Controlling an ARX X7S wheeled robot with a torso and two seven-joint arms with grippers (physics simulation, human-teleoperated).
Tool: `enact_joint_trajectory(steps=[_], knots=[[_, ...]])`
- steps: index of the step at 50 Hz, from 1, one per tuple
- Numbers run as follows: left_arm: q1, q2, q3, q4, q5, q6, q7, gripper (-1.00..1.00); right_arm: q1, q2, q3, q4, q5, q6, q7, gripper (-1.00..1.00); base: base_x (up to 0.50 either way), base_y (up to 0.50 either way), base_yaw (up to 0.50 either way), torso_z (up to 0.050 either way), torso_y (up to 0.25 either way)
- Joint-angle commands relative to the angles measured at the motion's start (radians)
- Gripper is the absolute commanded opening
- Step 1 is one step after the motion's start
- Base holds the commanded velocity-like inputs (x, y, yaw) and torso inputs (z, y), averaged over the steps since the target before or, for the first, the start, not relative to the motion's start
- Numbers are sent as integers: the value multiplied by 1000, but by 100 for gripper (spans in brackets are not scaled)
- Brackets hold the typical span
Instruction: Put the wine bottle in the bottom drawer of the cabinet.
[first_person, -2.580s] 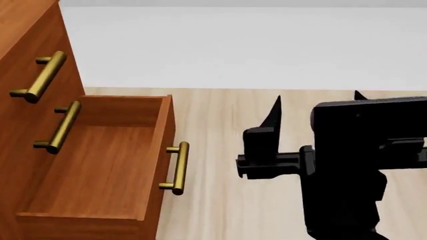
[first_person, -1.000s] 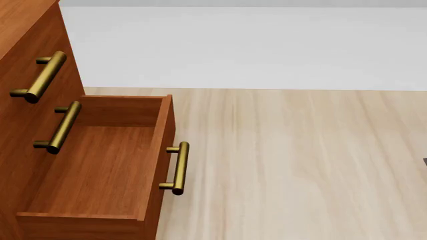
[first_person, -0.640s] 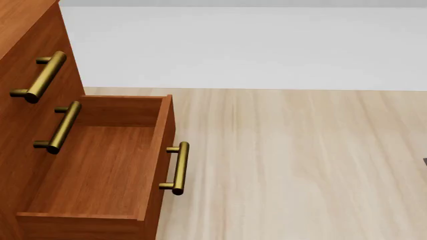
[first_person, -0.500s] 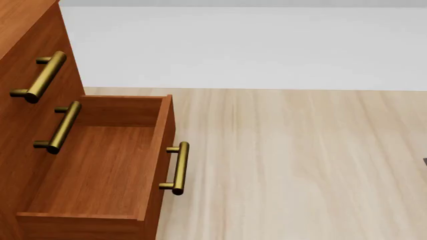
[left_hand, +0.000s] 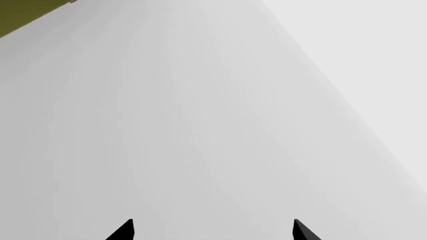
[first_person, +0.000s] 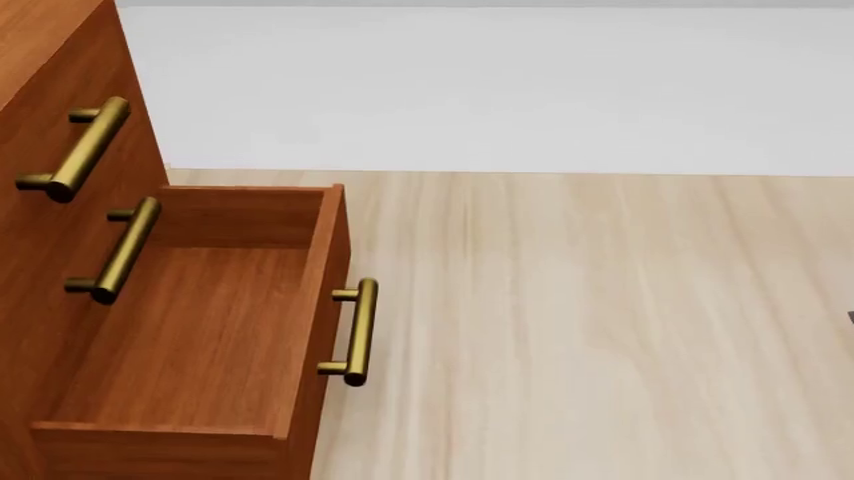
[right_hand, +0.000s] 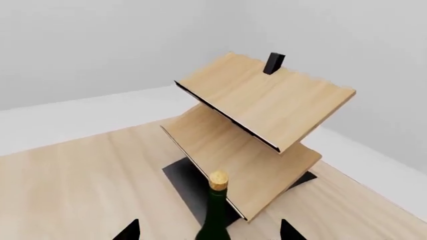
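The bottom drawer (first_person: 200, 320) of the cabinet (first_person: 54, 60) stands pulled out at the head view's 8 o'clock, its floor bare. The wine bottle (right_hand: 215, 215) stands upright beyond the right pincer's (right_hand: 209, 231) spread tips, no contact. The left pincer (left_hand: 212, 231) is released, facing grey.

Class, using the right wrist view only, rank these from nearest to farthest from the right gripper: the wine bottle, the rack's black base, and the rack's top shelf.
1. The wine bottle, standing beyond the right gripper's fingers.
2. The rack's black base, on the floor just behind the bottle.
3. The rack's top shelf, raised and farthest back, near the wall.
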Motion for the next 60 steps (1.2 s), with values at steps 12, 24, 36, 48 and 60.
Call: enact_joint_trajectory(steps=[12,24,36,48,60], knots=[[-2,0,2,5,7,-14,-2,100,-10,16,-48,28,-47,-38,-15,100,0,0,0,1,-235],[2,5,-3,4,4,-4,5,100,-16,31,-10,25,-6,-31,3,100,0,0,0,1,-236],[-4,2,-2,9,5,-16,5,100,-1,62,-12,60,-6,-38,9,100,0,0,0,0,-49],[-2,6,-3,-5,7,4,11,100,36,55,-17,164,-23,-87,-22,100,0,0,0,0,0],[0,8,-2,-10,13,10,12,100,92,81,-115,249,-78,-115,-38,100,0,0,0,0,0]])
